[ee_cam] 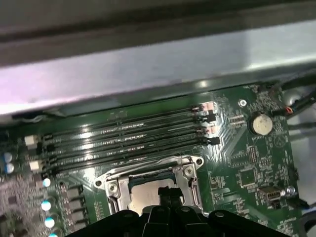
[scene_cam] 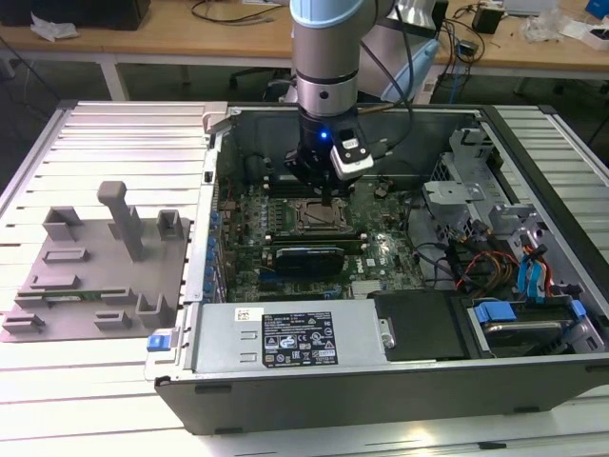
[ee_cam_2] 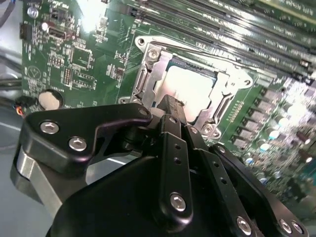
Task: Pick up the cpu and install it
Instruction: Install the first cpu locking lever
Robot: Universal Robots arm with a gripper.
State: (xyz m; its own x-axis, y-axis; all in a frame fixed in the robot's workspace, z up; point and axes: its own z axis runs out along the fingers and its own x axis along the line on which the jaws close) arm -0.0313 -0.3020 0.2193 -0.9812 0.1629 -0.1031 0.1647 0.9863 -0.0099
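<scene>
cpu (ee_cam_2: 190, 89) sits flat inside the socket frame (ee_cam_2: 148, 74) on the motherboard (ee_cam_2: 79, 59), pale silver top showing; in the second wrist view it's centre frame, just above the fingers (ee_cam_2: 170, 111). In the first wrist view the cpu (ee_cam: 145, 190) is at bottom centre, partly cut off by the black gripper body. Fingers are drawn narrow, tips together right at the near edge of the chip; can't tell whether they touch it, but they pinch nothing.

Exterior view: gripper (scene_cam: 326, 195) hangs straight down from the arm (scene_cam: 324, 57) over the socket, upper middle of the open computer case (scene_cam: 381, 381). Chip itself is too small there to separate from the socket frame.

View differences: the first wrist view shows the row of black memory slots (ee_cam: 128, 138) beside the socket, the coin cell (ee_cam: 260, 123) at right, and the grey case wall across the top. The second wrist view has the coin cell (ee_cam_2: 50, 100) at left and the gripper linkage filling the lower half. The exterior view alone gives the long black expansion card (scene_cam: 304, 257) below the socket, the drive cage with blue tabs (scene_cam: 533, 286) at right, and the labelled power supply (scene_cam: 285, 338) along the front.

Case lies on its side on a ribbed metal tabletop (scene_cam: 95, 381). Grey plastic fixture plate with upright posts (scene_cam: 100, 257) sits left of the case. Wooden benches (scene_cam: 190, 38) with cables run across the top of the frame.
</scene>
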